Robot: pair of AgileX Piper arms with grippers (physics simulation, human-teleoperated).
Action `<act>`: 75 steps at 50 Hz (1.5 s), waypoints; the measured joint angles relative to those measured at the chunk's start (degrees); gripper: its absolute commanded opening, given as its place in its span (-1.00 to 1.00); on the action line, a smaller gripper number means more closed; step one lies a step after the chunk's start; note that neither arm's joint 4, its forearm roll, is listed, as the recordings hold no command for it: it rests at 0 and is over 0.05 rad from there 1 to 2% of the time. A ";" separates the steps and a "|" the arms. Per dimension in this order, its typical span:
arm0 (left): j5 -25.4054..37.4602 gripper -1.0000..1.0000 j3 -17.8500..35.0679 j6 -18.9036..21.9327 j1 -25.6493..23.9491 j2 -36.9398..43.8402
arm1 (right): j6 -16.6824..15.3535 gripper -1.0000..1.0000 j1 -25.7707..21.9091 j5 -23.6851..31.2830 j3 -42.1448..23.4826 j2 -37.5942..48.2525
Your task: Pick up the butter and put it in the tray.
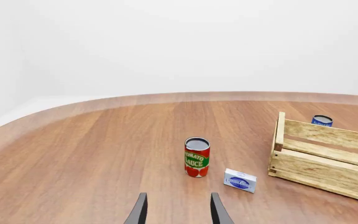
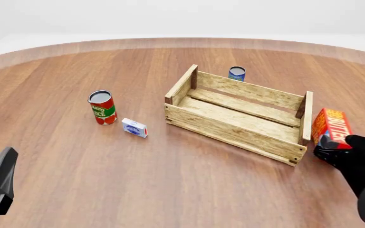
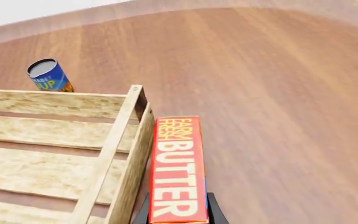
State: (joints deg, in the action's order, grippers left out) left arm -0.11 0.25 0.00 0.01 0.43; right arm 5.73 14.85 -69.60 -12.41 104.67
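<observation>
Right jaws [image 3: 177,215] clamped on the butter [image 2: 332,127], one finger showing on each side of the carton's near end. Carton sits just outside the tray's [image 2: 233,131] right end wall, close beside it; contact with the slats not clear. Left jaws [image 1: 177,211] parted, nothing between them, low over the surface [image 2: 169,190], pointing toward the tomato can [image 2: 102,107] and a small box [image 2: 135,128].

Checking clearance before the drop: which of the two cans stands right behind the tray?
The blue can, just beyond the tray's far wall. The red tomato sauce can stands well off to the tray's left, beside the small blue-white box.
</observation>
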 measured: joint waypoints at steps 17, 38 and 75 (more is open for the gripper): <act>0.00 1.00 0.00 0.00 0.00 0.00 | -0.96 -1.00 0.11 0.02 3.43 -5.16; 0.00 1.00 0.00 0.00 0.00 0.00 | -1.95 -1.00 0.20 0.02 7.72 -11.70; 0.00 1.00 0.00 -0.01 0.00 0.00 | -2.87 -1.00 -1.22 8.48 12.41 -31.64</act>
State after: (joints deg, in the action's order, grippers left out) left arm -0.11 0.25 0.00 0.01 0.43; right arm 2.86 13.63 -61.12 0.00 73.02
